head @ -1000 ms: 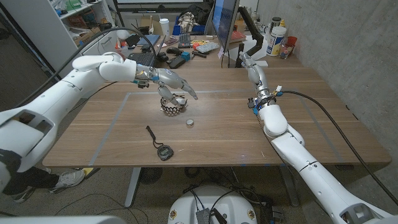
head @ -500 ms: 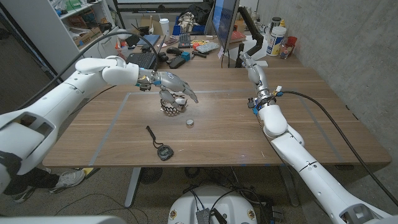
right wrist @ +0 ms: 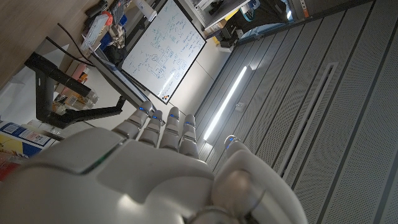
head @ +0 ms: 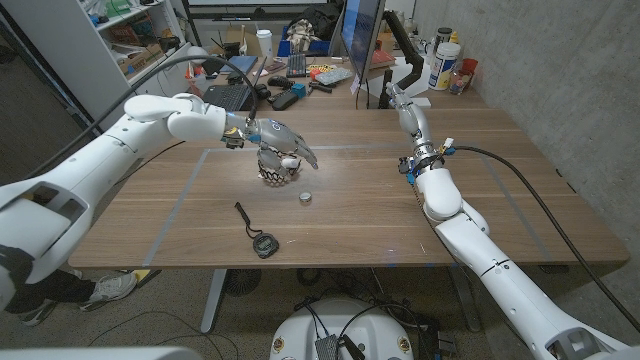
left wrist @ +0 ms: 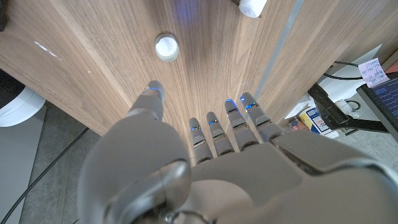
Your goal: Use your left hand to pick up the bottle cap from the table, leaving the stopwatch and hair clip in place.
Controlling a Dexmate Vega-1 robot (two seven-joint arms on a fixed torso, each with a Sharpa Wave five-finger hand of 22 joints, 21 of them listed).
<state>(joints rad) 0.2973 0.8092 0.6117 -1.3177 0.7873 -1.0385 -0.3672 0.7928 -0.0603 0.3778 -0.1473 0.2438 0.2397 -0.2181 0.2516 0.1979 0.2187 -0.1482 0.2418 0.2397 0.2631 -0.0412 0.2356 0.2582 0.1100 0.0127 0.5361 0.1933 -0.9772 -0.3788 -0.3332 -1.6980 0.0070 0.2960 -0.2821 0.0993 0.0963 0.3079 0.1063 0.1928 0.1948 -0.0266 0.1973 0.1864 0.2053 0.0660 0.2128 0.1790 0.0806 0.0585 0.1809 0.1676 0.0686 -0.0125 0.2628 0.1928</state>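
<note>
Almost over the cap: left hand poised for the reach

The left hand (head: 281, 139) is seen above the desk (head: 500, 190), held over the hair clip (head: 277, 170), with its fingers (left wrist: 214, 134) spread and extended and nothing held in them. The bottle cap (head: 305, 197) is found on the bare wood just beside the hair clip, at about four o'clock from it, and is touched by nothing. In the left wrist view the cap (left wrist: 166, 46) is shown ahead of the fingertips, apart from them, which suggests the hand is being lined up so that the cap can be closed upon from above.

The stopwatch (head: 263, 243) with its black cord is laid well apart from the cap, at about seven o'clock from it, toward the desk's near edge. By that spacing it is kept out of the approach; the hair clip, being so near the cap, is judged the likelier thing to be nudged.

The right hand (head: 401, 100) is kept upright at the desk's far side, at about two o'clock from the cap and well away, presumably so that the work is left to the left arm. Its fingers (right wrist: 168, 130) are seen close together and straight, and nothing is held in them.
</note>
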